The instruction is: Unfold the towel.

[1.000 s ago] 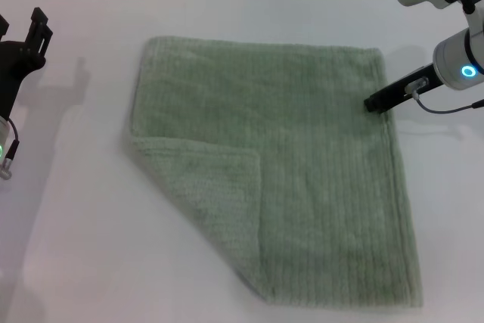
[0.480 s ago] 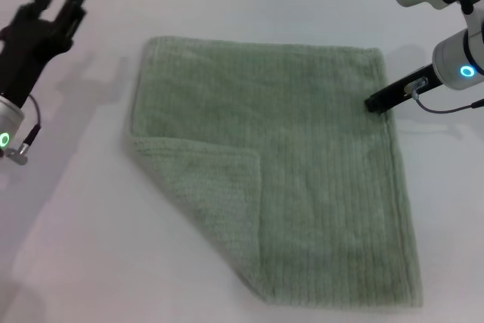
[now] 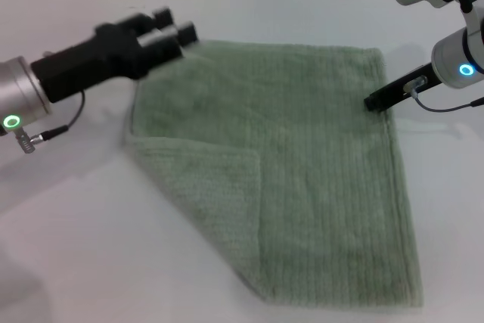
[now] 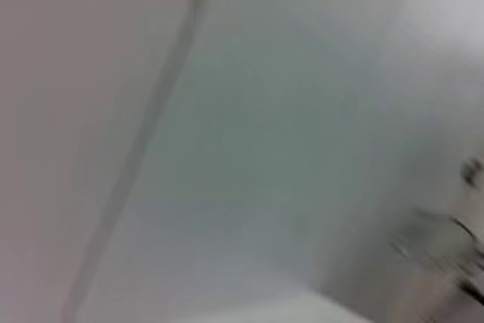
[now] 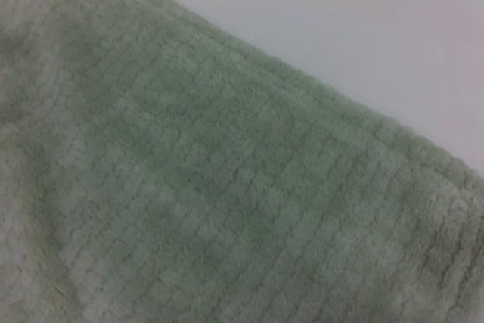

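My arms at the pale sage-green ribbed terry towel (image 3: 302, 164)

My left gripper (image 3: 180, 29) reached over its far-left corner, fingers spread; my right gripper (image 3: 372, 104) touched the far-right edge, finger state unclear.

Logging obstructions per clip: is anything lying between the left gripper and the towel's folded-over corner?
Nothing visible. The left gripper sits at the far left corner of the towel; only flat cloth separates it from the folded flap on the near left. The right gripper rests at the towel's right edge.

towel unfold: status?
Done: most of the towel lies flat. In hand: right end effector sits at its right edge; left end effector is over the far left corner. Left: the near left corner is folded over and needs opening out.
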